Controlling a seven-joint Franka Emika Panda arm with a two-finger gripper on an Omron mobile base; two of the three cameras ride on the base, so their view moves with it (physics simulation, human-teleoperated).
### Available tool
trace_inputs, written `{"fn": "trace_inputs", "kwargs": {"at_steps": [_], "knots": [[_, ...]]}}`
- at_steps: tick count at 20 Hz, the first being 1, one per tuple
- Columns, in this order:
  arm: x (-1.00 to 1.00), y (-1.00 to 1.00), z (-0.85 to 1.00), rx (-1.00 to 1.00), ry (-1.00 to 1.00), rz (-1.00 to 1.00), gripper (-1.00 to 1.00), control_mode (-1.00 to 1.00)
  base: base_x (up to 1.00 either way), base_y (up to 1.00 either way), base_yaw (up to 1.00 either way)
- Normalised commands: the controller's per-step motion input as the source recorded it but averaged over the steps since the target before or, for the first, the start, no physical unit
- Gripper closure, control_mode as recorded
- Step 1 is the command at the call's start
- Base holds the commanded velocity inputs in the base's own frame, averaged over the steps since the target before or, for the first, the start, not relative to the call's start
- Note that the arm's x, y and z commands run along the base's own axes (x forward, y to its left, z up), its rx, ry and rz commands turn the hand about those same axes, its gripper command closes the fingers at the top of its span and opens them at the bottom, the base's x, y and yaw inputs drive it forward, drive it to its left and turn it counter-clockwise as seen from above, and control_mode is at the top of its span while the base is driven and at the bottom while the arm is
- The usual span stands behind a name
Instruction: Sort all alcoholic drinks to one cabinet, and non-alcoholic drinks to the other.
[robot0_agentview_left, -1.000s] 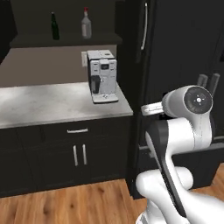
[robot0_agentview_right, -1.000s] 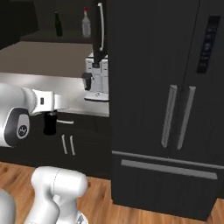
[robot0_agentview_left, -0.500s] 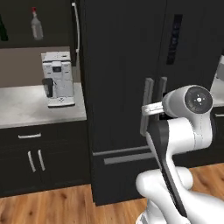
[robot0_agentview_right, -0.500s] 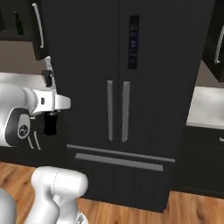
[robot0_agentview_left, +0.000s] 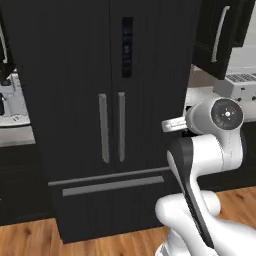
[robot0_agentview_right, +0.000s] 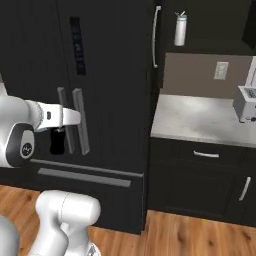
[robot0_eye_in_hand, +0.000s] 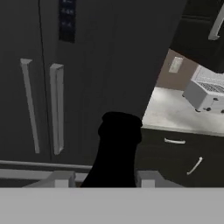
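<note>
My gripper is shut on a small black cola-style bottle, one of the non-alcoholic drinks. In the right base view the bottle hangs below my gripper, in front of the fridge doors. A white flask with a light-blue lid stands inside an upper wall cabinet to the right of the fridge. That cabinet's near-black door with its long silver handle stands open. The same cabinet door is at the upper right of the left base view. The alcoholic drinks are out of view.
A tall black double-door fridge stands straight ahead. To its right runs a grey counter with a toaster over dark lower cupboards. A coffee machine is at the far left edge. The floor is wood.
The whole picture has slid left: the base has driven right, from the coffee-machine counter to the fridge. The black bottle stays in my grip.
</note>
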Motion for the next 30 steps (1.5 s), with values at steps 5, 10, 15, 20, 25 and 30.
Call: {"fn": "trace_inputs", "kwargs": {"at_steps": [5,10,15,20,25,30], "knots": [[0.0,0.0,0.0,0.0,0.0,0.0,1.0,1.0,0.0,-1.0,0.0],[0.0,0.0,0.0,0.0,0.0,0.0,1.0,1.0,0.0,-1.0,0.0],[0.0,0.0,0.0,0.0,0.0,0.0,1.0,1.0,0.08,-0.92,0.0],[0.0,0.0,0.0,0.0,0.0,0.0,1.0,1.0,0.4,-0.6,0.0],[0.0,0.0,0.0,0.0,0.0,0.0,1.0,1.0,0.82,-0.27,0.04],[0.0,0.0,0.0,0.0,0.0,0.0,1.0,1.0,0.95,-0.29,0.11]]}}
